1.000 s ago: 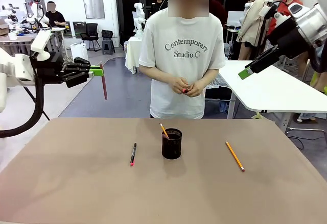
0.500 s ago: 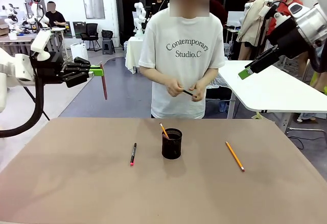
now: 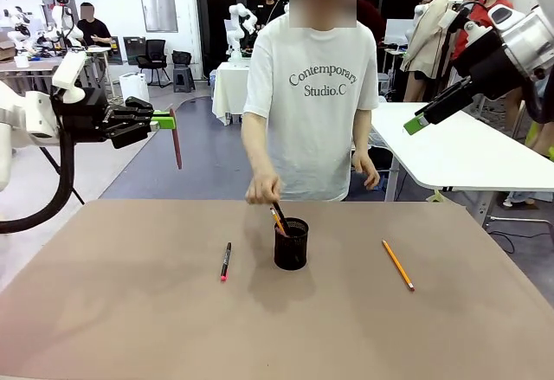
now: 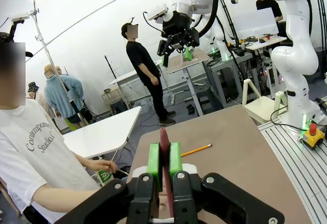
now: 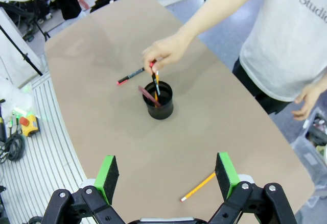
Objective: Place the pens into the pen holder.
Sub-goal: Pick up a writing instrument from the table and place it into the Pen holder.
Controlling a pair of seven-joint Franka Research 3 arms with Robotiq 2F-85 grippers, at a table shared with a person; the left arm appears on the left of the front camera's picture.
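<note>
Lowering from chest, person's hand dips pen into holder; left pincer grips red pen, right pincer released.

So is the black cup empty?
Not empty. The pen holder stands upright with an orange pencil poking out, and the person's hand holds a black pen in it.

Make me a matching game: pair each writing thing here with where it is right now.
1. pinkish-red pen
2. black pen with pink-red tip
3. yellow pencil
4. dark pen

A. lying on the table, right of the pen holder
B. pinched in the left arm's fingers, in the air
C. in the person's hand, at the holder
D. lying on the table, left of the holder

Pairs: 1-B, 2-D, 3-A, 4-C
</note>
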